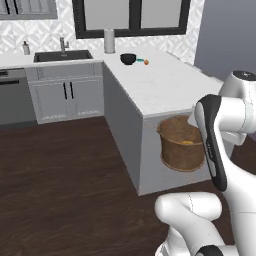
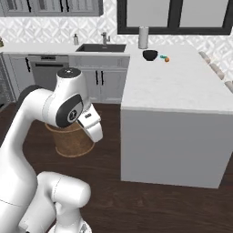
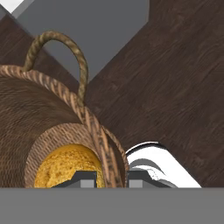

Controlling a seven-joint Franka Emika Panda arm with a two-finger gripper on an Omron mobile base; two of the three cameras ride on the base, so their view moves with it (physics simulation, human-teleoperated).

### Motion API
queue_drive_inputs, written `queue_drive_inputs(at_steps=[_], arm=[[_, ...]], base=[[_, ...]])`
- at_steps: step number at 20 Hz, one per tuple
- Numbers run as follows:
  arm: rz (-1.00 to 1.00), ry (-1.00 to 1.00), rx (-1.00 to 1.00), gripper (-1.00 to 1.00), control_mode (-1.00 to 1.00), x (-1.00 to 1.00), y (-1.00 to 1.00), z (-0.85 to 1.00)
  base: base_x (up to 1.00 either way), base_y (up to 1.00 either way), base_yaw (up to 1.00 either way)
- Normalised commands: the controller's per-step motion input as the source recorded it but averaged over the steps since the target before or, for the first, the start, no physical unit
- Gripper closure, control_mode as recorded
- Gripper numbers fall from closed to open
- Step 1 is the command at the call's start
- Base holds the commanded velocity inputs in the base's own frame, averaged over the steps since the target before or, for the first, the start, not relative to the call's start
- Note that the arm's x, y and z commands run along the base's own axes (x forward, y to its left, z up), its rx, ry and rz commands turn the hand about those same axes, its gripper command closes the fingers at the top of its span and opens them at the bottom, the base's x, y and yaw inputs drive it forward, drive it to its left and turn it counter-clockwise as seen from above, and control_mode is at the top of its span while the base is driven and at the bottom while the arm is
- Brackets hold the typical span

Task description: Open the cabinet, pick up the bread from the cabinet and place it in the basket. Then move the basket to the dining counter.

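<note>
In the hand view my gripper (image 3: 111,177) is shut on the rim of the brown woven basket (image 3: 39,109), one fingertip inside the rim and one outside. The golden bread (image 3: 65,164) lies on the basket's bottom. From the base cameras the basket (image 1: 180,145) (image 2: 70,139) hangs below countertop height, beside the end panel of the dining counter (image 1: 165,85) (image 2: 177,77), with the bread (image 1: 186,142) just visible inside. My forearm covers the basket's right side in the left base view. The grey upper cabinet (image 1: 27,7) (image 2: 54,5) is far back on the wall.
A black bowl (image 1: 128,58) (image 2: 149,55), a small orange item (image 1: 146,62) (image 2: 167,59) and a paper towel roll (image 1: 109,41) (image 2: 143,37) stand at the counter's far end. A sink (image 1: 62,55) (image 2: 101,47) lies behind. Dark wood floor (image 1: 65,175) stretches left.
</note>
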Motion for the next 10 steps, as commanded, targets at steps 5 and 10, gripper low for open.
queue_drive_inputs(at_steps=[5,10], arm=[[0.00,0.00,0.00,1.00,1.00,0.00,0.00,0.00],[0.00,0.00,0.00,1.00,1.00,0.00,0.00,0.00]], base=[[0.55,-1.00,0.15],[0.47,-1.00,0.22]])
